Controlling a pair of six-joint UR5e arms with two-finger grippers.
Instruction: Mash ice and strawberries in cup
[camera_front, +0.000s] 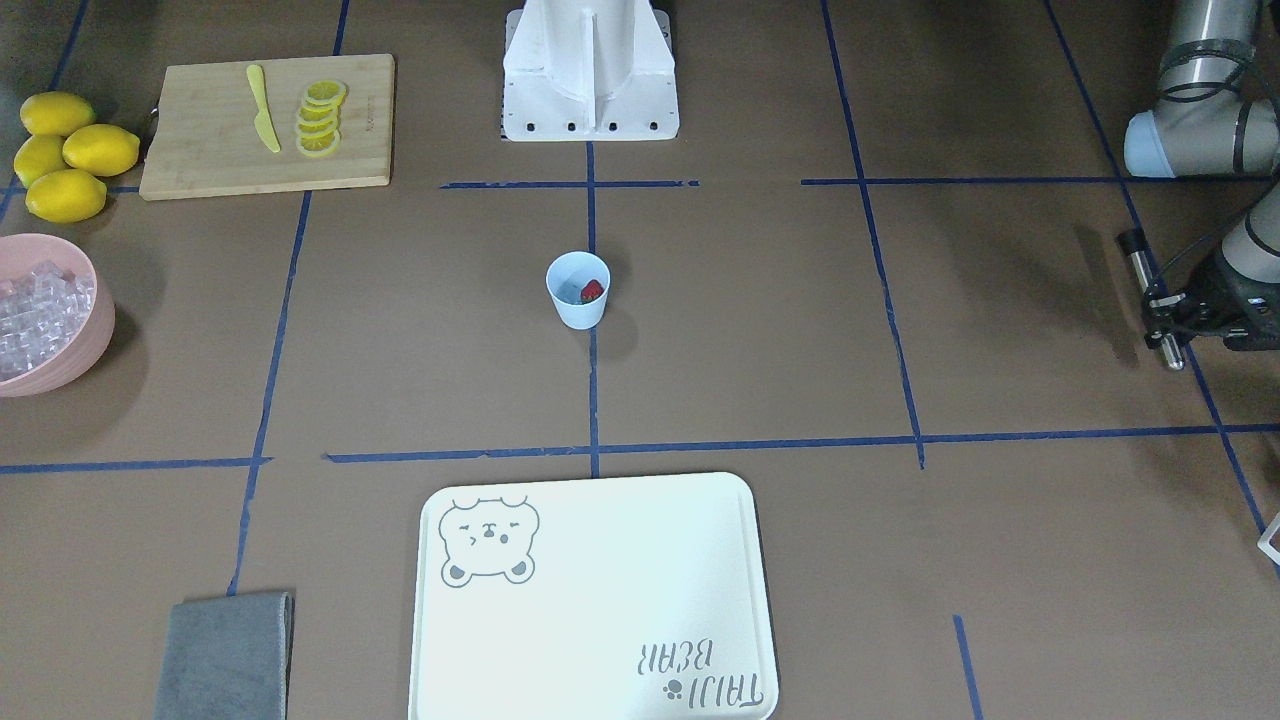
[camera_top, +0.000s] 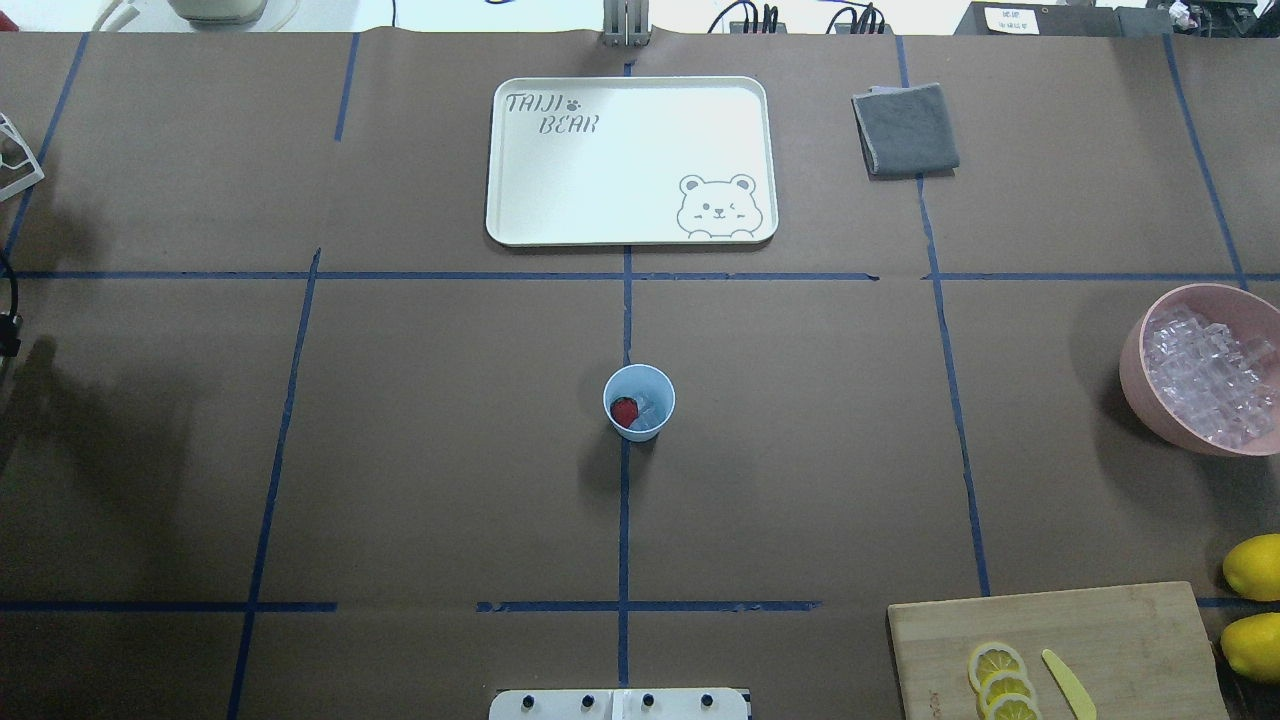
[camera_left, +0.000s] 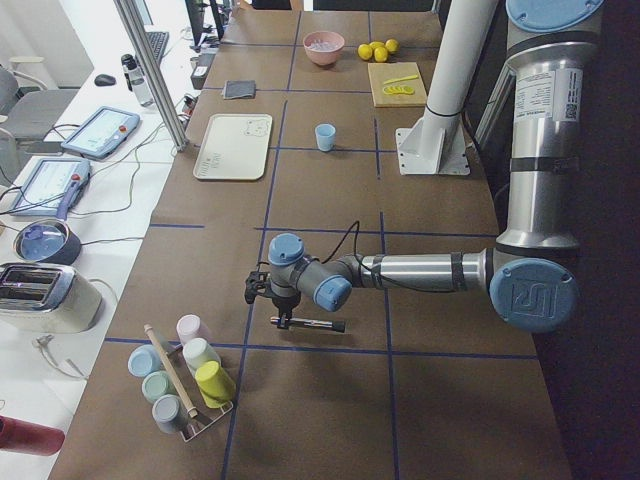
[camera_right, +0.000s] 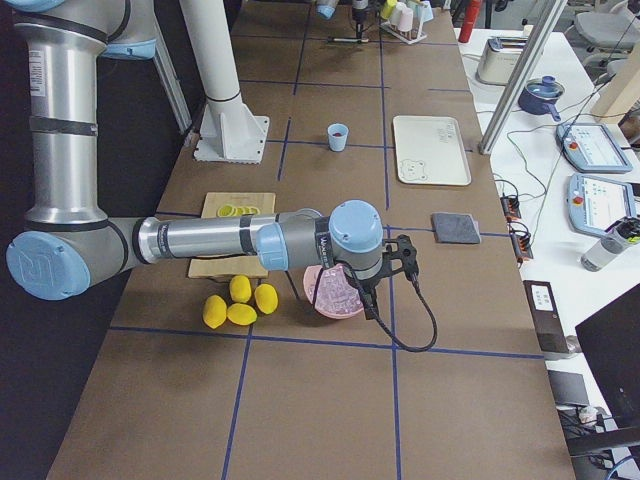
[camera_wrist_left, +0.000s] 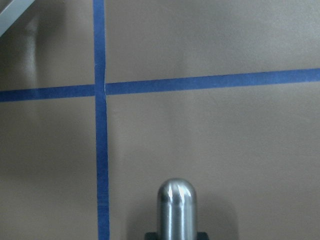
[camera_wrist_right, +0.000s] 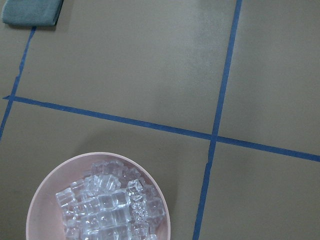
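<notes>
The pale blue cup (camera_front: 577, 303) stands upright at the table's middle, also in the overhead view (camera_top: 640, 386). Inside it lie one red strawberry (camera_front: 592, 291) (camera_top: 625, 411) and a few clear ice cubes (camera_top: 649, 411). My left gripper (camera_front: 1160, 310) is far from the cup, at the table's left end, and is shut on a metal muddler rod (camera_front: 1148, 295). The rod's rounded tip (camera_wrist_left: 176, 200) hangs just above the paper. My right gripper (camera_right: 366, 288) shows only in the exterior right view, near the pink bowl. It is open.
A pink bowl (camera_top: 1135, 385) (camera_wrist_right: 100, 156) full of ice cubes (camera_wrist_right: 107, 207) stands at the right end. Lemons (camera_front: 65, 150) lie beside a cutting board (camera_front: 200, 150) with lemon slices and a yellow knife. A white tray (camera_front: 600, 600), a grey cloth (camera_front: 228, 655) and a cup rack (camera_left: 185, 385) are also there.
</notes>
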